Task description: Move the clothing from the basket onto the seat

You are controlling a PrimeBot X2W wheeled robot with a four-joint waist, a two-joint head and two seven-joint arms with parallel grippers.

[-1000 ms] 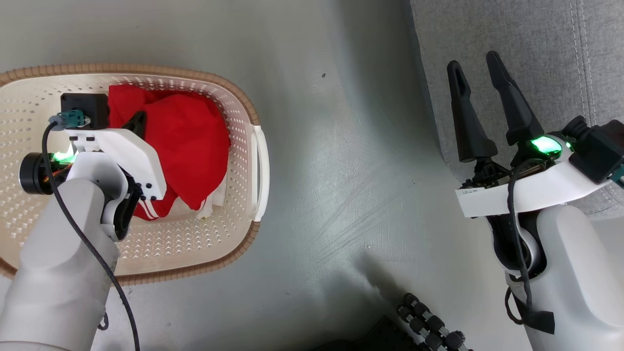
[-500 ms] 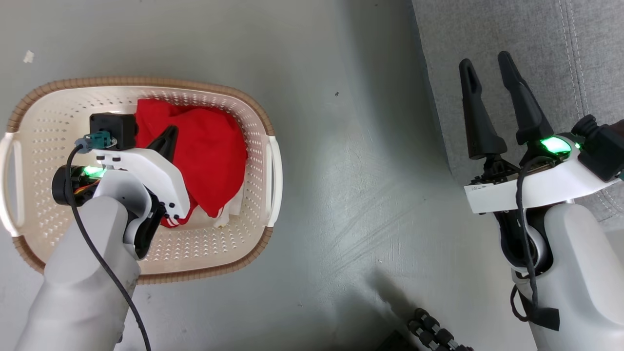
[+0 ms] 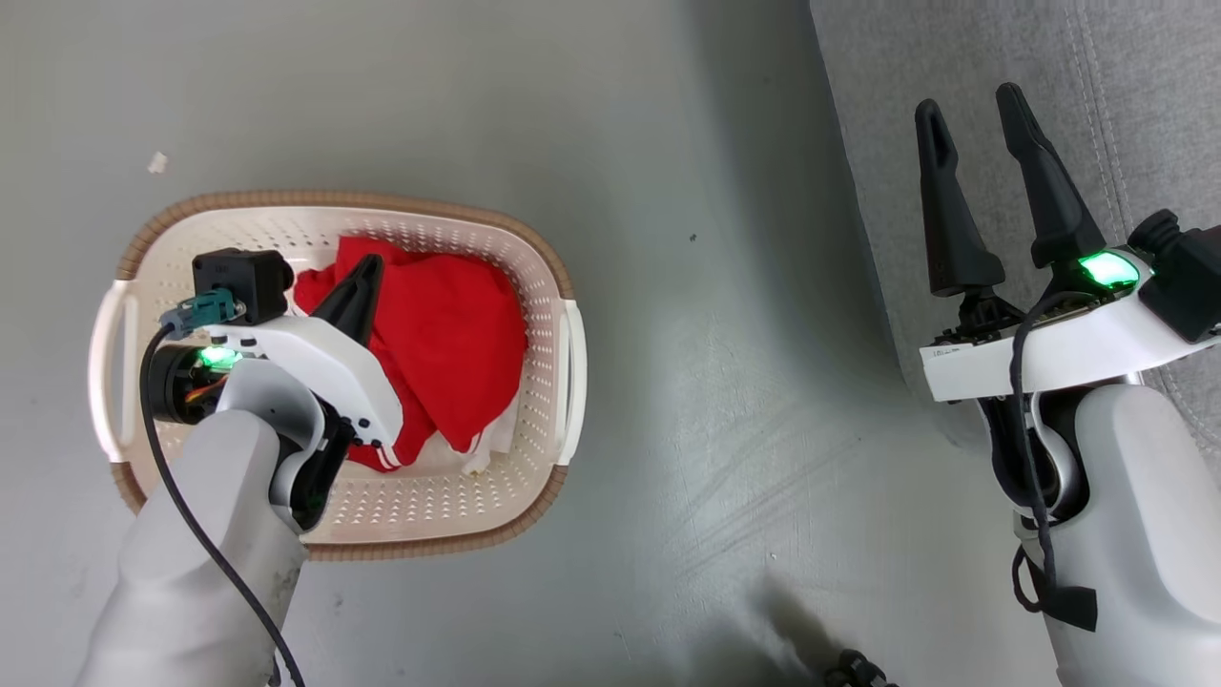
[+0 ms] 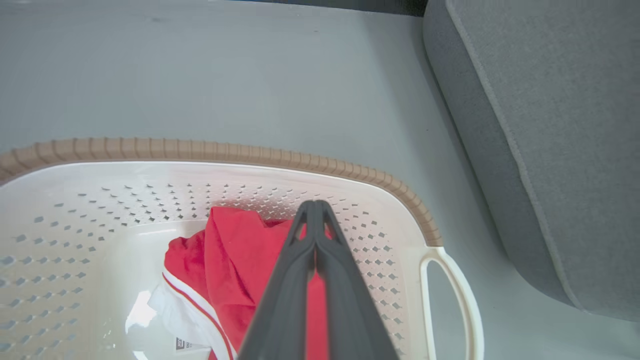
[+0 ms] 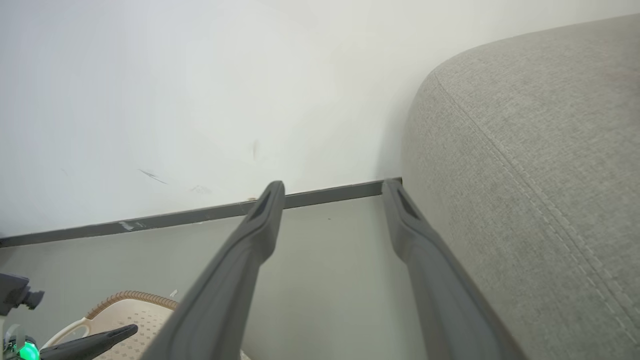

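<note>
Risen since earlier, the left claw (image 4: 314, 207) is pinched shut, seemingly empty, above soft red striped clothing (image 4: 230, 260); reopen, bite deep inside the cream perforated basket (image 4: 200, 150).

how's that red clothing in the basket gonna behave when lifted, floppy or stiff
Likely floppy: the clothing lies crumpled in soft folds in the basket, so it should drape and dangle from a pinch. Probably light, since it looks like thin fabric. A trailing white hem might catch on the rim coming out.
</note>
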